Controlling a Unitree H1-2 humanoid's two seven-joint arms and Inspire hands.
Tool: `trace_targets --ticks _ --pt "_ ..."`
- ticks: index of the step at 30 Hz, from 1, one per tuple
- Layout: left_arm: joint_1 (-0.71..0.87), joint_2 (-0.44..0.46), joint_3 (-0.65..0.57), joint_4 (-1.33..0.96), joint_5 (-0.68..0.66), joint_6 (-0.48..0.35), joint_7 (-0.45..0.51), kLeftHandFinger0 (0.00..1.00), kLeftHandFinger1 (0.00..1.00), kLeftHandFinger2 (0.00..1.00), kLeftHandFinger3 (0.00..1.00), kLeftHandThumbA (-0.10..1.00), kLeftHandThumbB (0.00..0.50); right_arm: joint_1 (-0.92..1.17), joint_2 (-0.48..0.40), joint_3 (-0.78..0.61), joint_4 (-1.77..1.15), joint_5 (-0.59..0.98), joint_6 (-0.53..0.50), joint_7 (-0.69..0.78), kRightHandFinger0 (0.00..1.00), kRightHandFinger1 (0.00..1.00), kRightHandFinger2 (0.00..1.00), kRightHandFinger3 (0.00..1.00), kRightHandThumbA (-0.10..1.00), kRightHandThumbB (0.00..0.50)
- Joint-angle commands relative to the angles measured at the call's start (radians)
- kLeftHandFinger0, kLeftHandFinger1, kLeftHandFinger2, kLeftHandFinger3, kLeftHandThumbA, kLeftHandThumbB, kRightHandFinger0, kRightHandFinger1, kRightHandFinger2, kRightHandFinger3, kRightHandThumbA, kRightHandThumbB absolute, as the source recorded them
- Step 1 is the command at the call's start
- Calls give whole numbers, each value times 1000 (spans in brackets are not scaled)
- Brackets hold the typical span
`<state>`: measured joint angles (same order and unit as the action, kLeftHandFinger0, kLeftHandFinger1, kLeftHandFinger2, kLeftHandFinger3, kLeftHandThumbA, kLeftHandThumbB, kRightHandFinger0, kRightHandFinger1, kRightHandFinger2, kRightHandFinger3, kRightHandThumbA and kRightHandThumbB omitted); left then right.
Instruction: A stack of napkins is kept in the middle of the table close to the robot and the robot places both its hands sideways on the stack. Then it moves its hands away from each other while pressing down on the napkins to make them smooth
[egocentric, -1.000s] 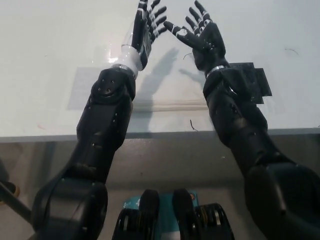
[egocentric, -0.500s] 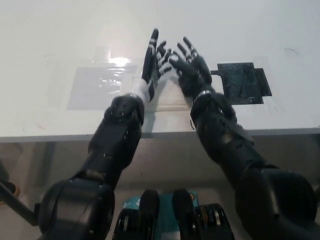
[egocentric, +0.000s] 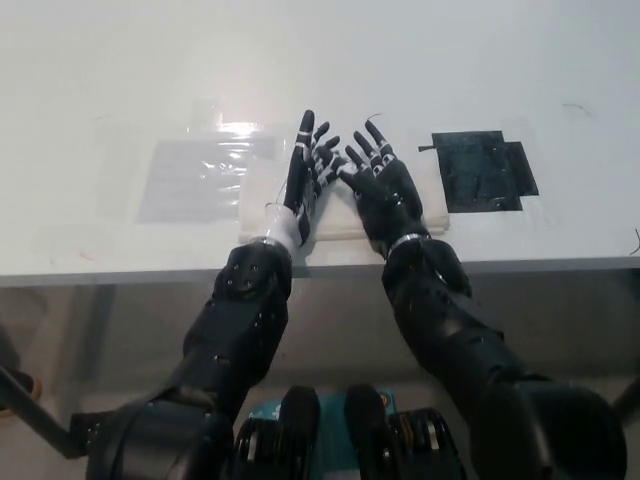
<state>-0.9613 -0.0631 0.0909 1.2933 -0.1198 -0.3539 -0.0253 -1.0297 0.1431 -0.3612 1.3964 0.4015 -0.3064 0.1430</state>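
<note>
Now, at the near edge of the counter (egocentric: 120, 90): a clear plastic sheet (egocentric: 195, 178) lies flat at far left, just beside the napkin stack (egocentric: 262, 200). The stack sits mid-counter, close to the robot, mostly covered by both hands. Left hand (egocentric: 302, 180) stands on its edge on the stack, fingers straight and spread, grasping nothing. Right hand (egocentric: 378, 192) lies just beside it, palm tilted, fingers splayed, likewise empty; the fingertips of the two nearly meet over the stack's middle. A black patch (egocentric: 482, 170) lies on the counter to the right, apart from the napkins.

Risks, as I judge them: the stack's front edge is near the counter lip, so uneven pressing during the outward sweep could drag napkins off. Too little pressure, and the hands slide over without smoothing; the top sheet alone may bunch.

Counter is pale, glossy, with glare near the plastic. Room beyond not visible.
</note>
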Motion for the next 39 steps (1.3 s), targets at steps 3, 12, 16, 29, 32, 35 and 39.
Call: trace_targets --ticks 3,12,16,29,32,35,39 --pt "61 42 -22 9 25 4 -5 1000 1000 1000 1000 1000 399 71 -38 24 20 -24 -6 22 1000 1000 1000 1000 1000 285" --pt "91 141 -2 -66 3 -8 -68 1000 1000 1000 1000 1000 417 95 -151 6 10 -12 -2 47 1000 1000 1000 1000 1000 289" --pt "99 177 4 -95 -3 5 -88 1000 1000 1000 1000 1000 422 96 -184 -1 3 -5 -3 66 1000 1000 1000 1000 1000 288" --pt "131 237 5 -211 -11 29 -136 1000 1000 1000 1000 1000 382 114 -223 -34 -13 11 -17 86 1000 1000 1000 1000 1000 253" --pt "140 248 2 -236 -11 39 -149 1000 1000 1000 1000 1000 385 124 -228 -38 -20 14 -22 105 1000 1000 1000 1000 1000 267" --pt "186 242 -14 -376 1 60 -156 1000 1000 1000 1000 1000 375 142 -220 -28 -104 6 -79 143 1000 1000 1000 1000 1000 264" --pt "267 239 -51 -657 20 144 -163 1000 1000 1000 1000 1000 376 256 -191 75 -522 -100 -100 121 1000 1000 1000 1000 1000 283"
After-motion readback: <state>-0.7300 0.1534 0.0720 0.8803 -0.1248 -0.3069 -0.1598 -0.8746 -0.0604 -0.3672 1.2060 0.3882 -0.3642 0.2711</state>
